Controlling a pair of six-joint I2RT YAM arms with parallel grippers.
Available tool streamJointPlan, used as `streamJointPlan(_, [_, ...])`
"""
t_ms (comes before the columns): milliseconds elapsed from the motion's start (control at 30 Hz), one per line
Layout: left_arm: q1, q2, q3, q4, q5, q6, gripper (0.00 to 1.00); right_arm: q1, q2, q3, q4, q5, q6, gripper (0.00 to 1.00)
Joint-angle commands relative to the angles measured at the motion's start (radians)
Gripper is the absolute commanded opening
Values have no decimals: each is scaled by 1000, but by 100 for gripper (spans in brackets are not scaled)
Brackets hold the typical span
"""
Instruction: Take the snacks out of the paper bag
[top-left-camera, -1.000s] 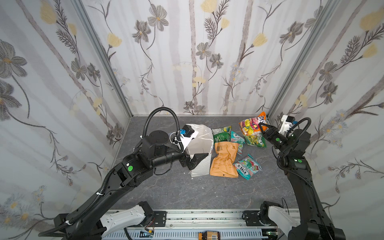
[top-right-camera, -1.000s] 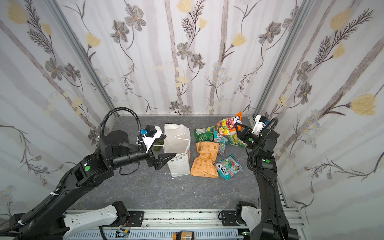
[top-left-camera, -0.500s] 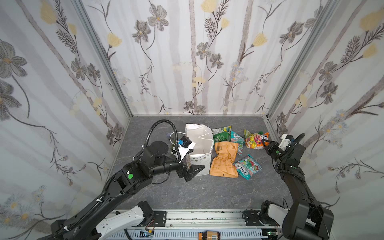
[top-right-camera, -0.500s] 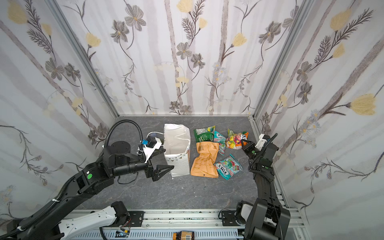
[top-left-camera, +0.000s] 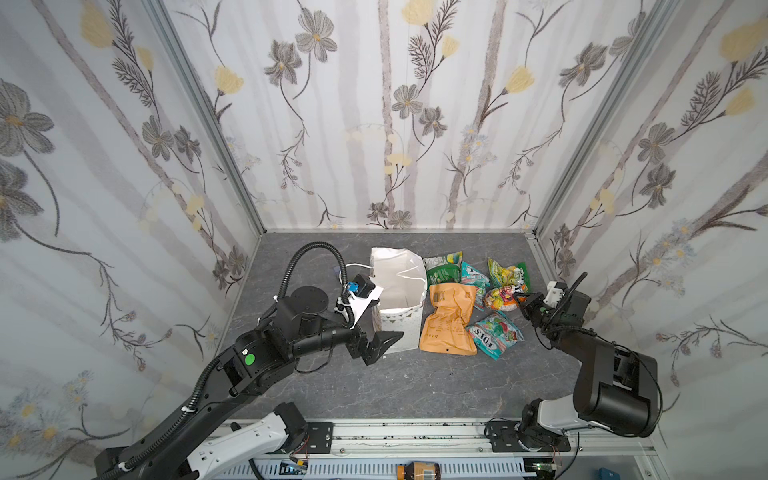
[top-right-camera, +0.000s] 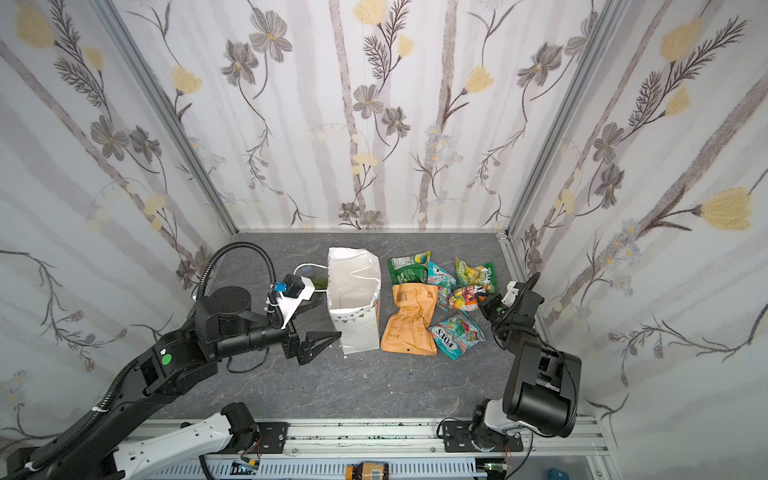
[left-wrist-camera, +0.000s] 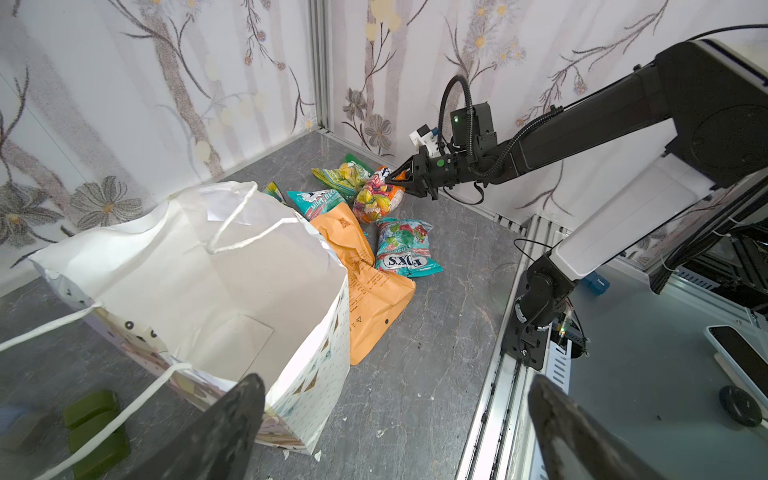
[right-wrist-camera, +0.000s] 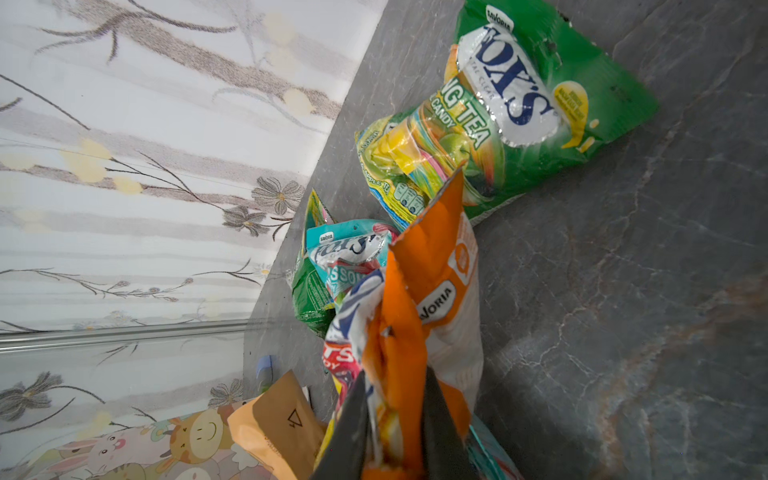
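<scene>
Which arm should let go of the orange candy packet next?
Right. The right gripper pinches the orange-edged candy packet by its top edge. The left gripper stands open beside the white paper bag, holding nothing, away from that packet.

My right fingers run off the wrist view's edge, and the orange-edged packet crumpled between them hides their inner faces. It also covers most of a teal packet behind. My left fingers are blurred and cropped. The cord crosses the blocks. The print on the pouch is too small to read.
</scene>
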Motion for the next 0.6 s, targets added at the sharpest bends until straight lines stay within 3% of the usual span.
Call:
streamJointPlan(0, [0, -9, -3, 12, -30, 5, 100, 10, 24, 2, 62, -37, -23, 26])
streamJointPlan(333, [1, -23, -1, 23, -90, 10, 100, 27, -122, -37, -167, 153, -173, 72])
streamJointPlan(567, [0, -63, -12, 28, -178, 12, 100, 26, -257, -72, -262, 234, -227, 98])
